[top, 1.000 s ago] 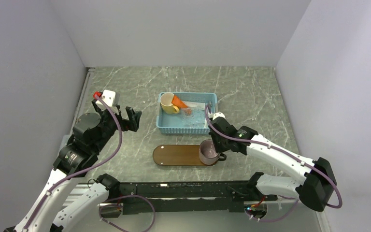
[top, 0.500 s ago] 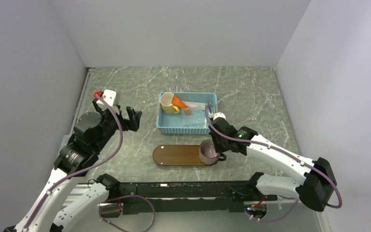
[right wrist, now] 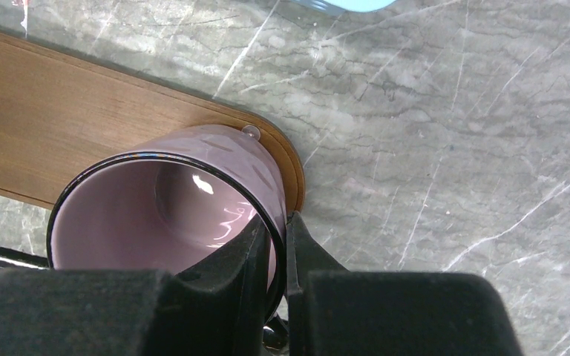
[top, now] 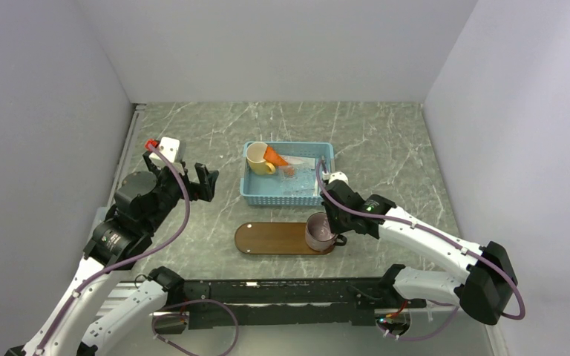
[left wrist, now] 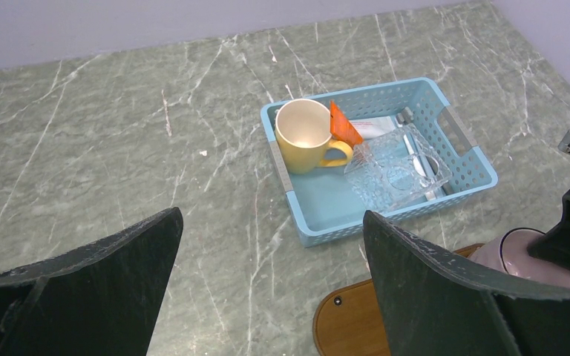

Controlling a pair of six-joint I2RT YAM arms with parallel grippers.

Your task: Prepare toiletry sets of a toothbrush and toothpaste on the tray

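Observation:
The brown wooden oval tray (top: 271,239) lies in front of the blue basket (top: 288,194). My right gripper (top: 329,231) is shut on the rim of a mauve mug (top: 317,231) at the tray's right end; the wrist view shows the mug (right wrist: 171,200) over the tray (right wrist: 59,141), one finger inside, one outside. The basket holds an orange tube (left wrist: 344,127), a white tube (left wrist: 377,127), a yellow mug (left wrist: 306,136), a clear glass (left wrist: 393,172) and a thin pale brush (left wrist: 418,165). My left gripper (top: 195,182) is open and empty, left of the basket.
Grey walls enclose the marble table on the left, back and right. The black rail of the arm bases (top: 282,293) runs along the near edge. Bare marble (left wrist: 156,141) lies left of and behind the basket.
The right gripper with the mauve mug has shifted very slightly left over the tray's right end. The left arm has barely moved.

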